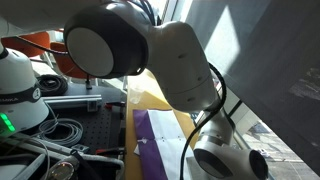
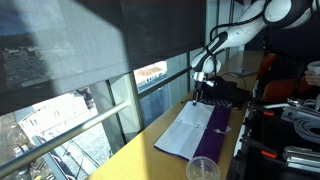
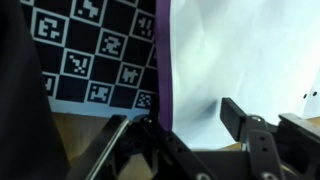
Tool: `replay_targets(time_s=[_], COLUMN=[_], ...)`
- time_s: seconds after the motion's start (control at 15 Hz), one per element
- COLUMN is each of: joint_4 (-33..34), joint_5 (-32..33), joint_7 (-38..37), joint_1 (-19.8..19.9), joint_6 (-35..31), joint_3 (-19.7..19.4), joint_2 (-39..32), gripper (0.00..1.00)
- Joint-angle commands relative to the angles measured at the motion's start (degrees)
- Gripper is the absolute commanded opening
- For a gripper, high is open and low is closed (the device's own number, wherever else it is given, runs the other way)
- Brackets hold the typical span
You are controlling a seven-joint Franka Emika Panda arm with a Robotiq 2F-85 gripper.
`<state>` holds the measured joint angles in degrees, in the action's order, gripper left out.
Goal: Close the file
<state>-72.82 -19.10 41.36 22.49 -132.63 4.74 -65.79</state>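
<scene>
Reaching down from above, the white jointed robot arm (image 2: 232,35) is seen bent at the elbow. Its black two-fingered hand (image 2: 200,88) is pointed downward at the far end of the thin flat purple file with white paper sheets (image 2: 190,130). In the wrist view the hand (image 3: 175,140) is seen with jaws spread apart and nothing clamped. The file's purple edge strip runs down between the two fingers. Contact with the file can't be confirmed.

The file is laid open and flat on the yellow-tan counter (image 2: 150,150), lengthwise along the window side, with white sheets exposed on one half and purple cover on the other. In an exterior view the white sheets are partly blocked by the arm. A black-and-white square-patterned marker board (image 3: 90,55) is seen just beside the purple edge in the wrist view.
</scene>
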Motion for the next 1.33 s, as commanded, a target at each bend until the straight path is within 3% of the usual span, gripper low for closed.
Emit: replay_targets(time_s=[0.0,0.2,0.33,0.73,1.27], joint_4=[3.4,3.5,3.6,2.4,-8.6], joint_5=[0.7,0.5,1.0,3.2,8.4], joint_7=[-1.3,-2.8,-3.9,-7.6,-9.6], joint_1=[1.5,1.3,1.0,-0.5,-4.2], joint_6=[1.8,2.3,3.2,7.8,10.3], joint_3=[1.9,2.2,2.0,-0.1,-1.2], joint_2=[-1.4,-0.5,0.7,9.2,26.1], gripper=[0.35,0.12,0.01,0.00,0.00])
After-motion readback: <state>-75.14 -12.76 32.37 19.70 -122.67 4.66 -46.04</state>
